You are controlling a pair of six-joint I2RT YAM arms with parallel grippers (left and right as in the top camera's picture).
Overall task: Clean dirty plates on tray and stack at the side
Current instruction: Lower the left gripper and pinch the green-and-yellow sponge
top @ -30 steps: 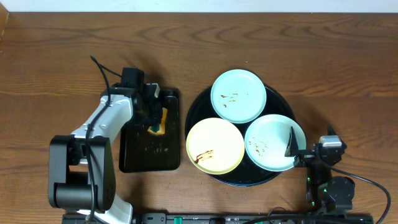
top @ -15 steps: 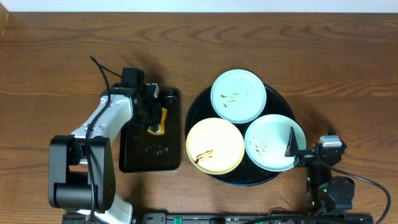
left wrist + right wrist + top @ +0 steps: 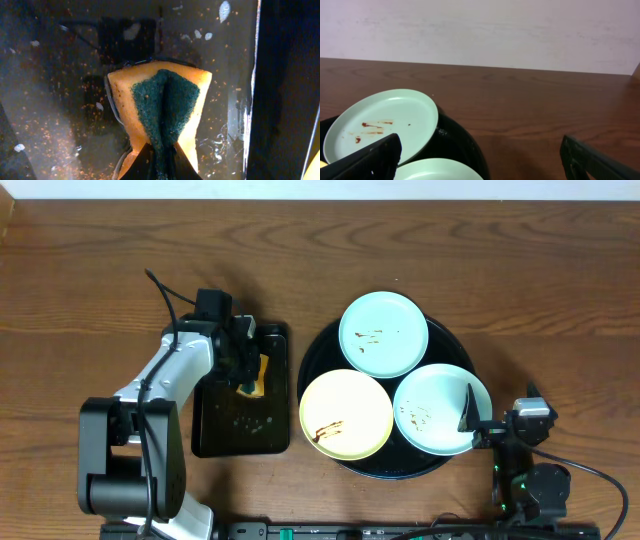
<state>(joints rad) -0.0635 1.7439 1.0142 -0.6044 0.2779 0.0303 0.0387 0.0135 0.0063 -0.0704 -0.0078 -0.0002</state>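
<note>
Three dirty plates lie on the round black tray (image 3: 318, 361): a mint one (image 3: 383, 333) at the back, a yellow one (image 3: 346, 414) at front left, a second mint one (image 3: 440, 408) at front right. All carry brown smears. My left gripper (image 3: 245, 367) is over the small rectangular tray and is shut on a yellow sponge (image 3: 160, 100) with a green scouring face, pinched at its lower end (image 3: 161, 165). My right gripper (image 3: 498, 407) stands open at the round tray's right edge, one finger over the front mint plate (image 3: 440, 171). The back plate (image 3: 385, 125) shows ahead on the left.
The rectangular black tray (image 3: 240, 425) under the sponge is wet and speckled with crumbs. Brown wood tabletop (image 3: 520, 290) stretches right of and behind the round tray, whose rim (image 3: 466, 145) runs between my right fingers. A pale wall bounds the far table edge.
</note>
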